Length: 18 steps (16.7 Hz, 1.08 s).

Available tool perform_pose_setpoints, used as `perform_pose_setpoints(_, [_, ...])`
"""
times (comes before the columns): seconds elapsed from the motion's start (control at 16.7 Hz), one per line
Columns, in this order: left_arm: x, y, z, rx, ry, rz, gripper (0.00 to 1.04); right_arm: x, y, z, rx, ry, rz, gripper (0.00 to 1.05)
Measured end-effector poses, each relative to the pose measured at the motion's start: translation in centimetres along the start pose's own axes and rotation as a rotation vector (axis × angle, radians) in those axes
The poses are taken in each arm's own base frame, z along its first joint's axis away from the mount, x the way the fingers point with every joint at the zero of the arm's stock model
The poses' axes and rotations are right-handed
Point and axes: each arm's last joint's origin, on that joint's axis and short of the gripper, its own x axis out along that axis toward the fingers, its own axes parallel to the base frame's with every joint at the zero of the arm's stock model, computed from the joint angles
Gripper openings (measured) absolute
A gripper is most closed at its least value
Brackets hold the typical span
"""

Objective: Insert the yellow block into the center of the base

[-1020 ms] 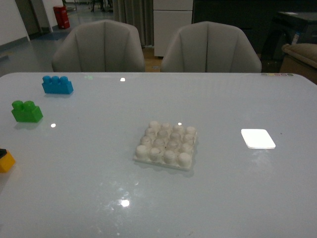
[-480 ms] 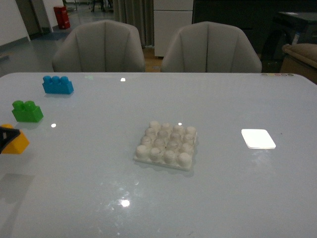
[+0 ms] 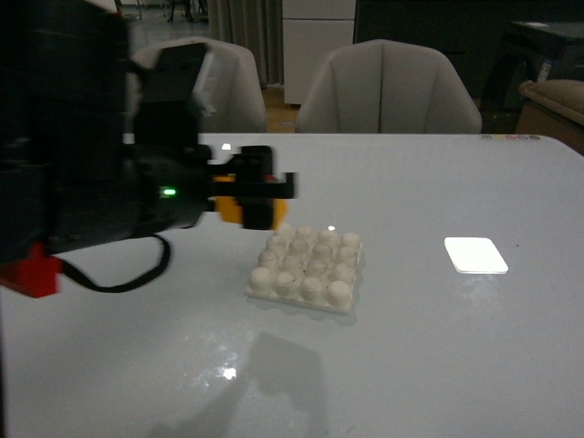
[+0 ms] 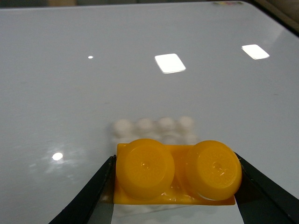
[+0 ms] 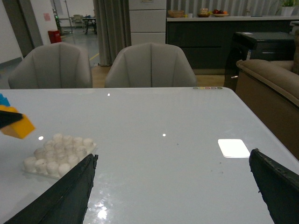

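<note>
My left gripper (image 3: 260, 199) is shut on the yellow block (image 3: 245, 210) and holds it above the table, just left of the white studded base (image 3: 308, 266). In the left wrist view the yellow block (image 4: 175, 171) sits between the two black fingers (image 4: 88, 198), studs facing the camera, with the base (image 4: 154, 126) blurred behind it. My right gripper (image 5: 173, 186) is open and empty over the table, away from the base (image 5: 58, 154); the yellow block (image 5: 17, 127) shows at that view's left edge.
The left arm (image 3: 82, 164) fills the left of the front view and hides the green and blue bricks. A flat white glossy rectangle (image 3: 474, 255) lies right of the base. Two grey chairs (image 3: 388, 87) stand behind the table.
My left arm has swung in from the left edge to the middle, carrying the yellow block up beside the base. It now covers the green and blue bricks.
</note>
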Motion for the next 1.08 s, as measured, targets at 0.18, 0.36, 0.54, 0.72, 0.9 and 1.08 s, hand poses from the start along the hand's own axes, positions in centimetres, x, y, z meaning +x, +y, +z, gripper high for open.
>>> perform_pose_setpoints(0.18, [2.7, -5.2, -1.7, 0.008, 0.064, -0.066, 0.63, 0.0, 0.0, 0.0, 0.0, 0.0, 0.0, 0.98])
perform_pose_setpoints(0.36, [5.2, -5.9, -3.2, -0.028, 0.102, -0.015, 0.63, 0.0, 0.0, 0.0, 0.0, 0.0, 0.0, 0.98])
perform_pose_setpoints(0.54, [7.1, -5.5, -4.0, -0.039, 0.112, 0.053, 0.63, 0.0, 0.0, 0.0, 0.0, 0.0, 0.0, 0.98])
perform_pose_setpoints(0.72, [8.0, -5.1, -4.4, -0.035, 0.114, 0.072, 0.63, 0.0, 0.0, 0.0, 0.0, 0.0, 0.0, 0.98])
perform_pose_setpoints(0.9, [8.3, -5.0, -4.2, -0.016, 0.099, 0.081, 0.63, 0.0, 0.0, 0.0, 0.0, 0.0, 0.0, 0.98])
perform_pose_setpoints(1.08, [8.4, -4.4, -4.1, 0.051, 0.111, 0.089, 0.63, 0.0, 0.0, 0.0, 0.0, 0.0, 0.0, 0.98])
